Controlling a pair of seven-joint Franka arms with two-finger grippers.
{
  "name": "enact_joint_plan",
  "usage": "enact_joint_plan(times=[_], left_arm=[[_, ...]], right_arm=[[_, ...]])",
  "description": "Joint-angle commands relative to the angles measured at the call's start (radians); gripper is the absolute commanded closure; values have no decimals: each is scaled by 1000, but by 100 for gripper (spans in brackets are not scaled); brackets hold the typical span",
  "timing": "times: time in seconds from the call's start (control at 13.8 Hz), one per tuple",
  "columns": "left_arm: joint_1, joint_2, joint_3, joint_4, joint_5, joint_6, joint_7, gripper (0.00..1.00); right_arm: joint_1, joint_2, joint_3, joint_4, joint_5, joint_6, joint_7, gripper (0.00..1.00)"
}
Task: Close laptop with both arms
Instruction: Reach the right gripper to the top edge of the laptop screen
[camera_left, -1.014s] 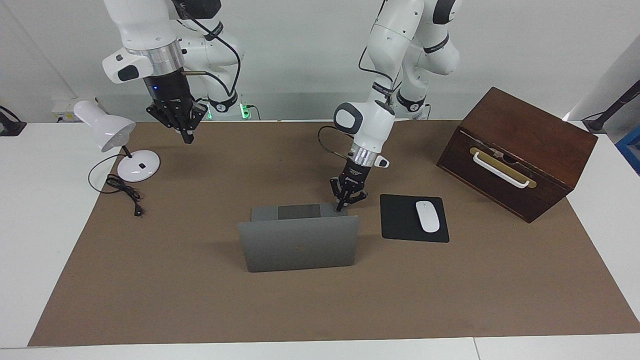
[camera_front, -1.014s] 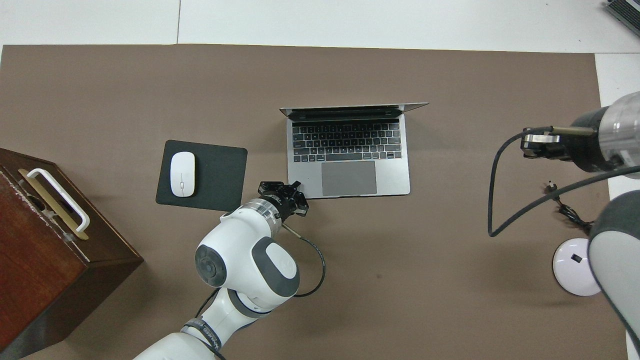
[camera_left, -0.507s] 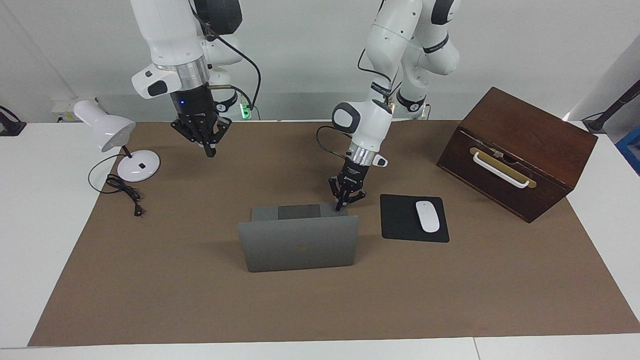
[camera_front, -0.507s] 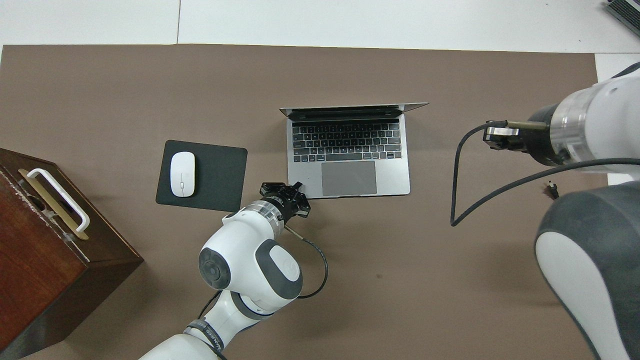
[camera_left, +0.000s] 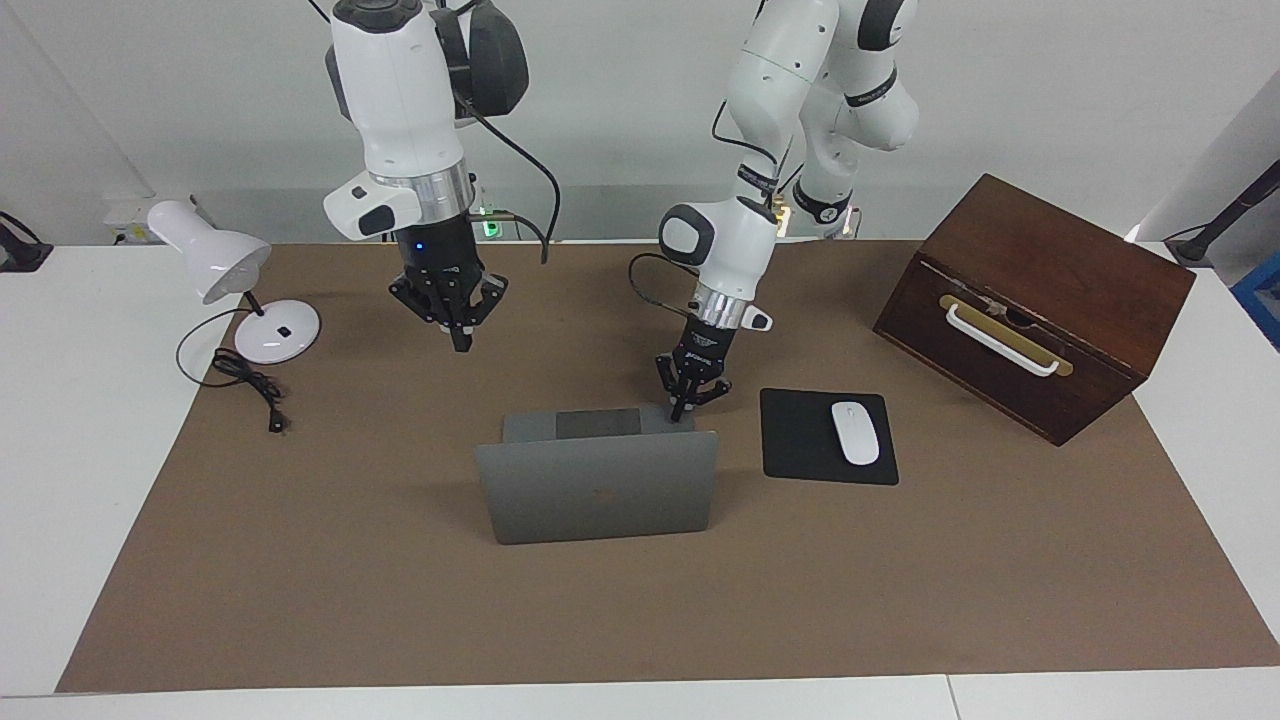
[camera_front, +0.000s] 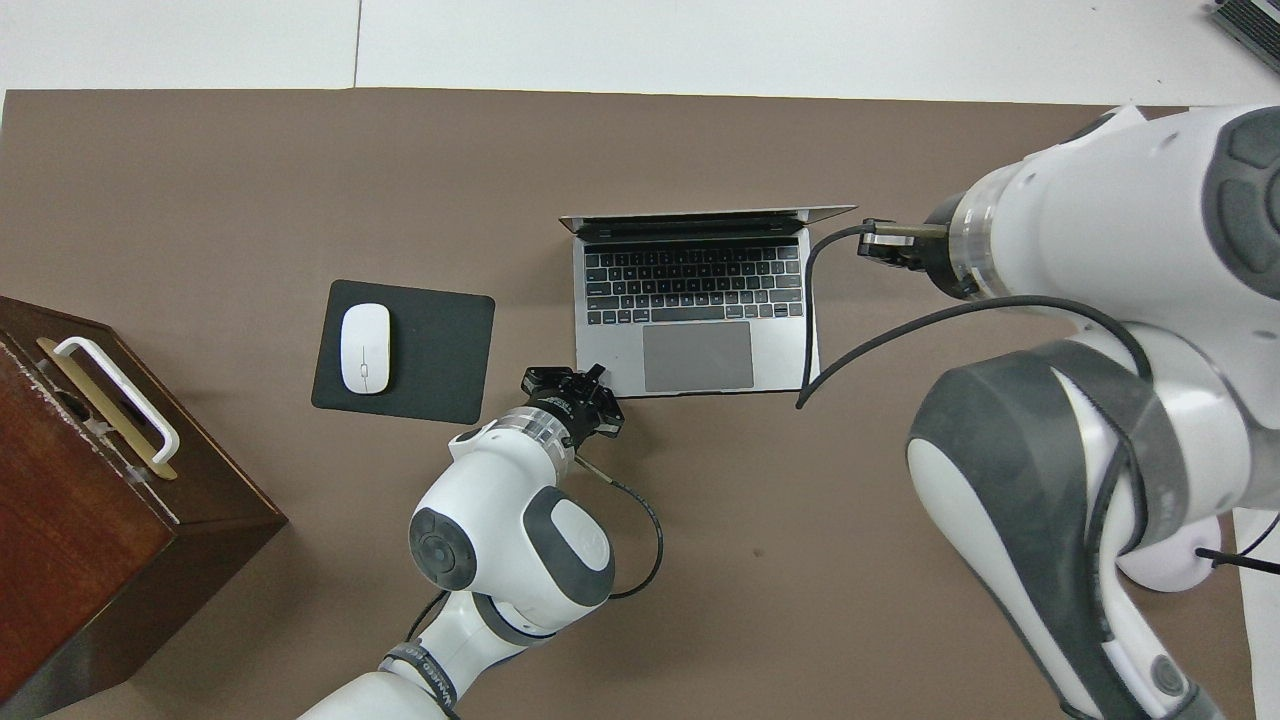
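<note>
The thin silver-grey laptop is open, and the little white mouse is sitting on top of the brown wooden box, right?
Not quite. The thin silver-grey laptop is open, but the small white mouse lies on the flat black mouse pad, beside the laptop. The dark brown wooden box has only its white handle on it. The overhead view shows this best.

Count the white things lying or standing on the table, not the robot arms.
2. A white desk lamp stands at the right arm's end of the table; a white oval computer mouse lies on the black mouse pad beside the open silver-grey laptop.
</note>
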Motion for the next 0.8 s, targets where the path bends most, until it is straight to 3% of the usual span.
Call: enact_joint_plan(times=[0.0, 0.72], left_arm=[[-34, 55, 10, 3, -15, 4, -5, 100], [-19, 60, 10, 3, -59, 5, -5, 100]], right_arm=[[31, 32, -1, 10, -36, 44, 58, 100], [100, 157, -1, 67, -125, 144, 157, 100]])
